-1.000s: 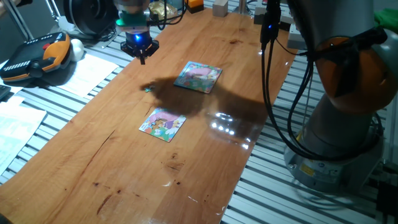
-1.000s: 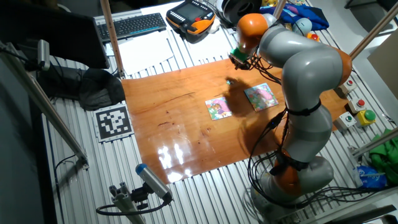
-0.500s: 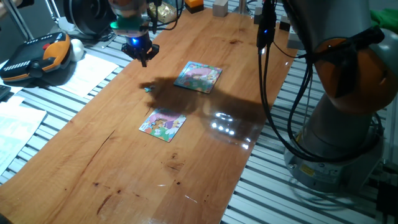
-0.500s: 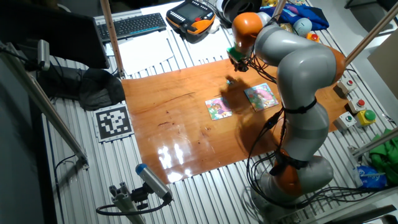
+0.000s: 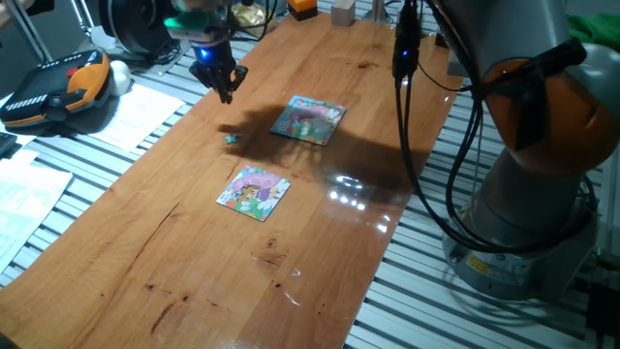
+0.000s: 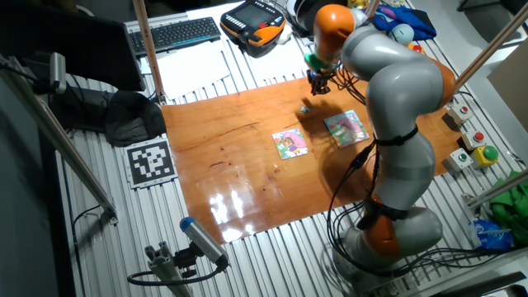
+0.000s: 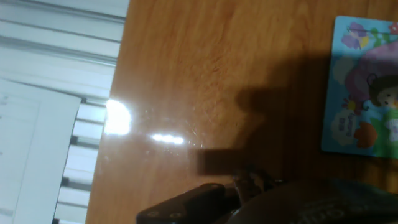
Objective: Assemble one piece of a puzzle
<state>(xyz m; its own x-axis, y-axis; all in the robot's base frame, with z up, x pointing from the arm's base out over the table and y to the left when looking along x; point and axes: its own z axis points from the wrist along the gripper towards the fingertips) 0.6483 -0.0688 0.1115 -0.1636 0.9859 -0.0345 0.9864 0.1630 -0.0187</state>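
1. One pincer [image 5: 225, 94] on the single arm, hanging above the far end of the tabletop [image 5: 194, 271], near the edge that faces the papers. Fingertips read as drawn close together to a point in one fixed view; I see nothing between them, but the gap is too small to judge, so whether they are fully closed I cannot tell. The hand view shows only dark housing at the bottom, no fingertips.
2. The piece [image 5: 231, 138] lies flat on the bare wood, a tiny teal speck, apart from the pincer and lower in that view, toward the near end of the tabletop. In the other fixed view it sits [image 6: 304, 107] just below the pincer [image 6: 318, 87] and slightly left. Too small to tell its long axis.
3. The puzzle [image 5: 254, 193], the purple-pink square, lies farther along the same line, past the piece as seen from the pincer. Piece and puzzle are well apart.
4. Other square puzzle [image 5: 309, 119], the light-blue-bordered one, lies beside the pincer toward the robot base; its edge shows at the right of the hand view [image 7: 367, 87]. Not the target.
5. Judgement: the pickup is not yet done. The coming move calls for travel toward the near end, then descent onto the piece.
6. Risk, as a judgement: such a tiny flat piece could slide when pinched.
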